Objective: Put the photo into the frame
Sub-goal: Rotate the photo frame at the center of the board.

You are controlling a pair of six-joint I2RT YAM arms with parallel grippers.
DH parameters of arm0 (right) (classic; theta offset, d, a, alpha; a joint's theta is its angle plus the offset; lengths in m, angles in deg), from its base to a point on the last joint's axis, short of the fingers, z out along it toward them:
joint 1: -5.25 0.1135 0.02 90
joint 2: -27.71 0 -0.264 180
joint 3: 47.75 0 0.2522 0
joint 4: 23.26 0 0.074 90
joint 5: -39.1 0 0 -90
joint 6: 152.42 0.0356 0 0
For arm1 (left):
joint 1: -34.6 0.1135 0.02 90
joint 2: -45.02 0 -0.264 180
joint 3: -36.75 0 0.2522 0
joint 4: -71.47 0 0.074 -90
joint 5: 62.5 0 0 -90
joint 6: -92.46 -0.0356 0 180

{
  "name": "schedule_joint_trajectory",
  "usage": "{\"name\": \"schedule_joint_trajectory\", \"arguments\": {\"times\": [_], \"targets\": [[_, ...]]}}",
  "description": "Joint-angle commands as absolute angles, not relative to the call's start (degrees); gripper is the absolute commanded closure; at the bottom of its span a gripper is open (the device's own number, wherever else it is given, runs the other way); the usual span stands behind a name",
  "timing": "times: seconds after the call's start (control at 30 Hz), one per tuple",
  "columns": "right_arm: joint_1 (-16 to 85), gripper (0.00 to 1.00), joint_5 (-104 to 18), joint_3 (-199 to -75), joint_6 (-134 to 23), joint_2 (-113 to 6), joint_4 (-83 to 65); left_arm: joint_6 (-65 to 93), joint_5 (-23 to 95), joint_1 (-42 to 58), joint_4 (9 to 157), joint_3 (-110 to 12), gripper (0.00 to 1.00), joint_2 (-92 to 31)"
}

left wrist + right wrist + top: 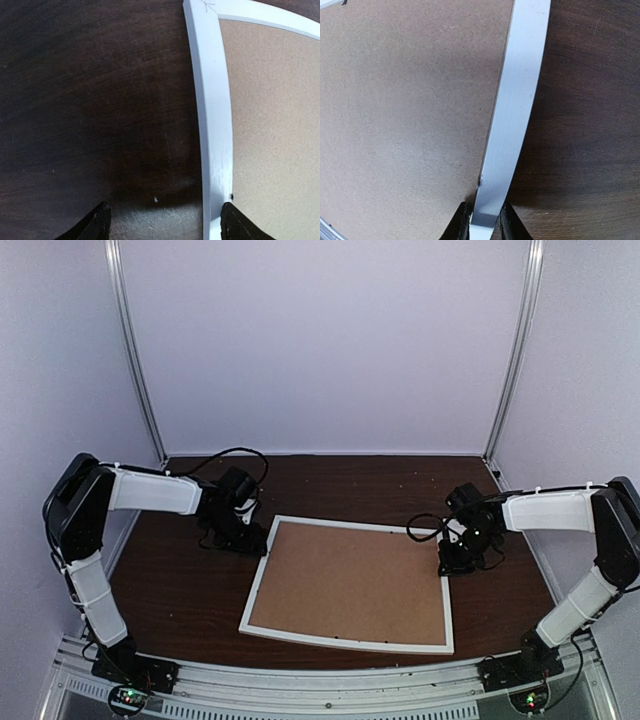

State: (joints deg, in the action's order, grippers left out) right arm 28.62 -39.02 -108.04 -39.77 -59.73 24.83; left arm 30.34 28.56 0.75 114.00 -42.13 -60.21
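The dark wooden table (180, 590) bears the white frame (345, 640), brown back up.

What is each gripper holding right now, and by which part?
The right gripper pinches the frame by its white right-hand edge. The left gripper is open, holding nothing.

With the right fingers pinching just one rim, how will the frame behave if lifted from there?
The frame looks stiff: its thin white rim runs straight around a flat brown board, so it probably won't droop. It is wide and the right fingers pinch one edge only, so it would likely swing or pivot. The smooth rim may slip.
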Motion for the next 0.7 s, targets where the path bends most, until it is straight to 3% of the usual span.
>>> {"name": "schedule_joint_trajectory", "arguments": {"times": [0.0, 0.67], "targets": [[28.5, 0.79, -39.0, -108.0, -40.5, -61.4, 22.7, 29.6, 26.6, 1.2, 114.9, -43.7, 0.25, -61.9], [28.3, 0.79, -38.1, -107.7, -40.0, -61.6, 21.9, 31.5, 35.7, -1.4, 110.1, -41.0, 0.26, -65.0]]}}
